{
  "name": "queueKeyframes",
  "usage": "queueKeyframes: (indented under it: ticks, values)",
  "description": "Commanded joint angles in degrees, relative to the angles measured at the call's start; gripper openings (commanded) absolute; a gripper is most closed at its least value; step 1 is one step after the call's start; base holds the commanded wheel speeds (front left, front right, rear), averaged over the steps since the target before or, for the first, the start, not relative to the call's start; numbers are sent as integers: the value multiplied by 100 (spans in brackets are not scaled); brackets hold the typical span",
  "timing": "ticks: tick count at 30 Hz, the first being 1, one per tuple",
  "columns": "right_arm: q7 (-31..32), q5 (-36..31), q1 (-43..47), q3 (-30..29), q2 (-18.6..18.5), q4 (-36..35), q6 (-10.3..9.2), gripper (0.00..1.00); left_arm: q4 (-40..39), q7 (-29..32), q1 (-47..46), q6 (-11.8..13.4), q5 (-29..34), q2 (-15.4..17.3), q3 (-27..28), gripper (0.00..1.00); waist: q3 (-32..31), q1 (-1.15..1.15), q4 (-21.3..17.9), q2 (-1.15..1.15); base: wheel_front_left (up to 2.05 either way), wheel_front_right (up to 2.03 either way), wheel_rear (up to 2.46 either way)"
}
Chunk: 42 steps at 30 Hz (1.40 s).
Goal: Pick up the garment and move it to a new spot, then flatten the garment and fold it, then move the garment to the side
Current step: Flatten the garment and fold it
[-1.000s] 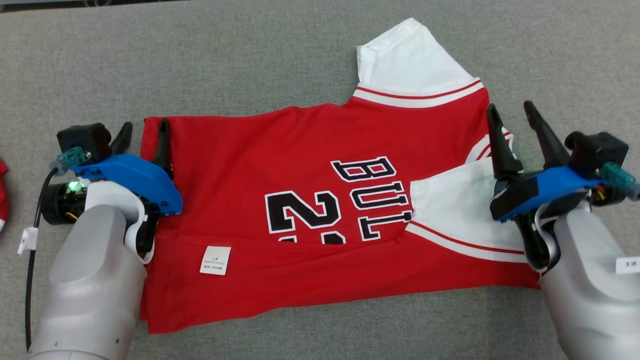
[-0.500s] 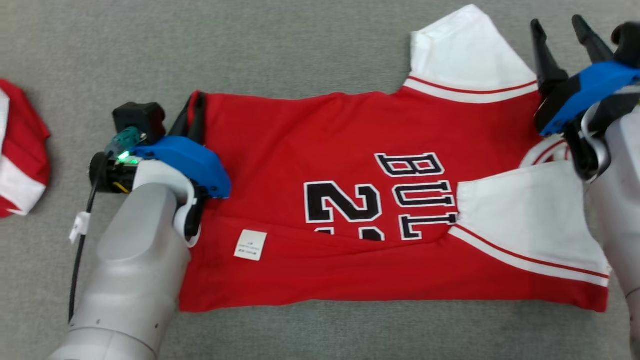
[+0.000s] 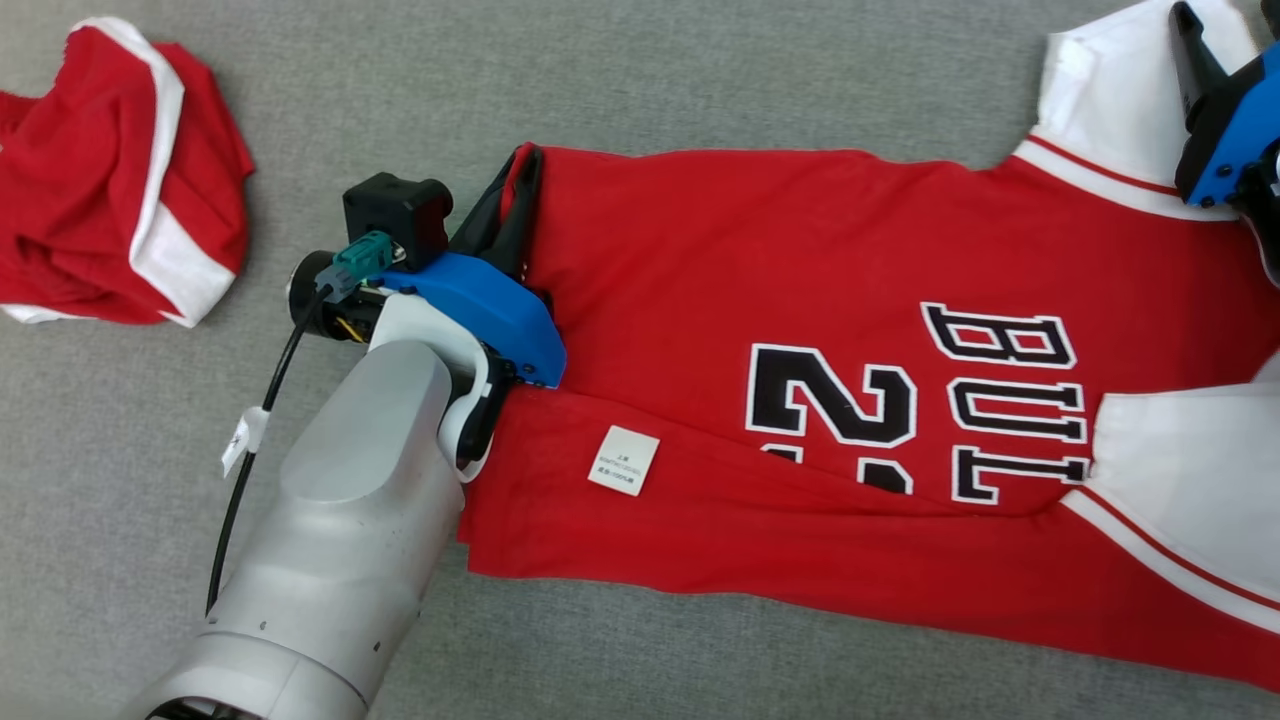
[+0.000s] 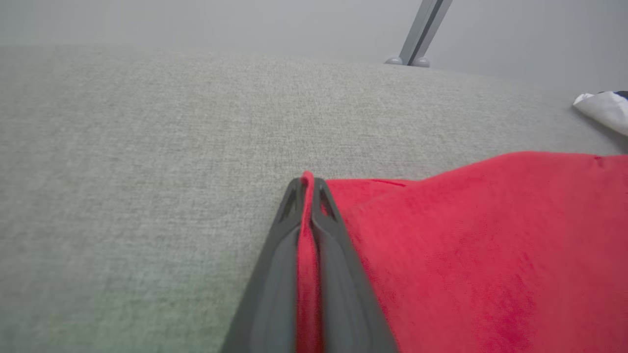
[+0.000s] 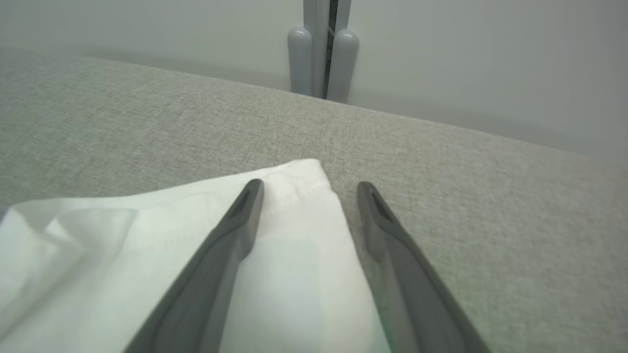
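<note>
Jersey [image 3: 750,250] lay mid-frame to right edge on grey tabletop [image 3: 700,80], flat, lower edge and one sleeve folded in. Left hand [image 4: 306,184] pinched its hem corner. Right hand [image 5: 306,189] gaped wide over white sleeve [image 5: 294,274]. Folding looked half done; the side move was not yet made.

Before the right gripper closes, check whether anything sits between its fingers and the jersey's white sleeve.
Nothing visible does. The open right gripper straddles a corner of the white sleeve, with only bare cloth between its fingers. The left gripper is shut on an edge of the red jersey.
</note>
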Motion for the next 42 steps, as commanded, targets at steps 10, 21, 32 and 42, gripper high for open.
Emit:
queueKeyframes:
  ticks: [10,21,32,42]
  values:
    - [-158,-51,-253,227,-198,403,-2,0,-224,-26,-17,143,-194,5,-12,0,74,0,167,-1,0,0,0]
    - [-1509,30,-124,-295,25,167,-1,0,-1214,-28,463,425,535,285,960,0,-287,0,-311,-1,0,0,0]
    - [-1531,542,1838,-808,504,-1888,-1,0,-1543,-29,1533,383,1254,563,1758,0,-1047,0,-1028,-1,0,0,0]
    - [-1533,1089,4031,-1122,972,-2709,-1,0,-1373,-29,2845,265,1484,428,2304,0,-1733,0,-1398,-1,0,0,0]
